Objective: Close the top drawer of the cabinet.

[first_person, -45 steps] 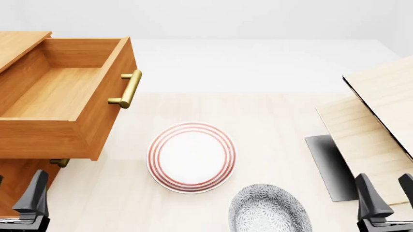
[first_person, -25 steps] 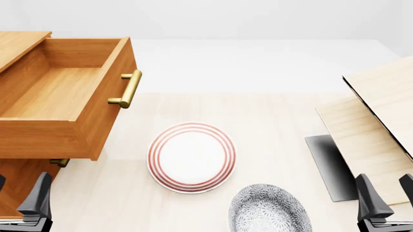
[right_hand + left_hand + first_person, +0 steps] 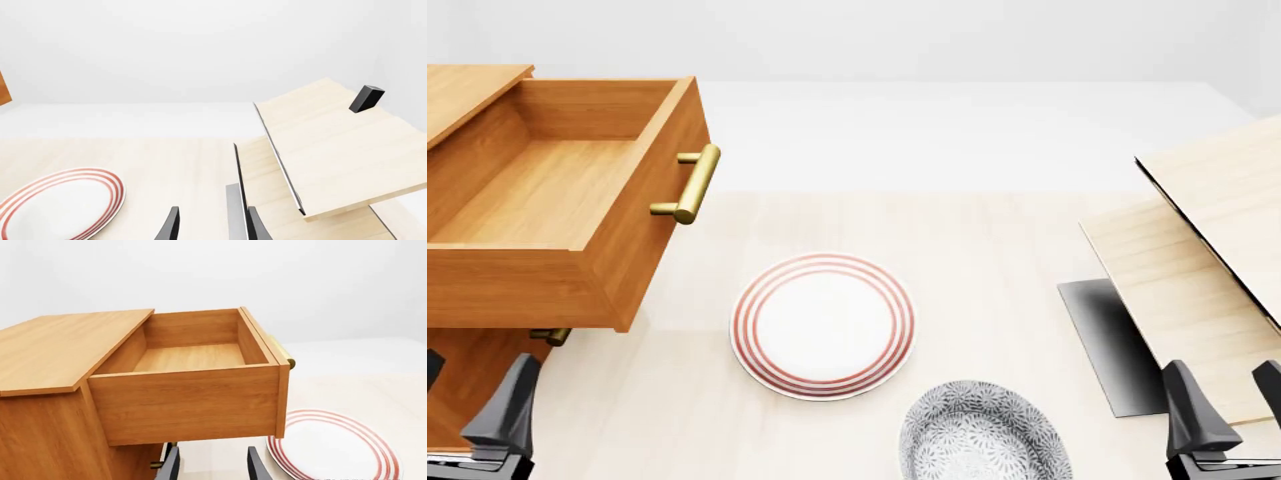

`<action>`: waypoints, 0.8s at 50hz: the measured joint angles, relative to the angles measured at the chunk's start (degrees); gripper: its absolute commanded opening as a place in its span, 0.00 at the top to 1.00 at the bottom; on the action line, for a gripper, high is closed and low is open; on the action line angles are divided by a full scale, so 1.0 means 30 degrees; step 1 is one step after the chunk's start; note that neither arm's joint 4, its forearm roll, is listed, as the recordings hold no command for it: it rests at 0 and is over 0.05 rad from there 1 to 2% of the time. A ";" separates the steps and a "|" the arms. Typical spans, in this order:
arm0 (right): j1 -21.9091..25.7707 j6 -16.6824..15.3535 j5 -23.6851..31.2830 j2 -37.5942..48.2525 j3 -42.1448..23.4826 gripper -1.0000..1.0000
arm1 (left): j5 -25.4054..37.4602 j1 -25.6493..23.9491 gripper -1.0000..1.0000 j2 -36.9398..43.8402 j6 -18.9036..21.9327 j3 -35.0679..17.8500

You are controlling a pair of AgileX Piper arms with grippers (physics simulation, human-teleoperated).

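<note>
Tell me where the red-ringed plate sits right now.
In the front view the red-ringed plate lies flat on the table near the middle, right of the pulled-out top drawer and just beyond the grey patterned plate.

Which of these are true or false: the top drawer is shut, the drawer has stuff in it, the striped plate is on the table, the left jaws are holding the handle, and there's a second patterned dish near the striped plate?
1. The top drawer is shut. False: it stands pulled far out of the cabinet.
2. The drawer holds things. False: its inside shows only bare wood.
3. The red-striped plate lies on the table. True.
4. The left gripper holds the brass handle. False: its jaws are open and empty, low beside the cabinet, apart from the handle.
5. A grey patterned dish sits near the striped plate. True.
</note>
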 measured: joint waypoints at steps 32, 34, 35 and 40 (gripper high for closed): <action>-0.0001 0.0002 -0.0018 -0.0001 0.0022 0.00 | -0.1541 -0.6659 0.00 0.5428 -0.0648 -0.2838; -0.0001 0.0004 -0.0018 0.0000 0.0022 0.00 | -0.1886 -0.7231 0.00 0.6052 -0.0658 -0.3045; -0.0001 0.0004 -0.0019 0.0000 0.0022 0.00 | -0.2050 -0.7520 0.00 0.6356 -0.0647 -0.3157; -0.0001 0.0004 -0.0019 0.0000 0.0022 0.00 | -0.2790 -0.9007 0.00 0.7896 -0.0648 -0.3822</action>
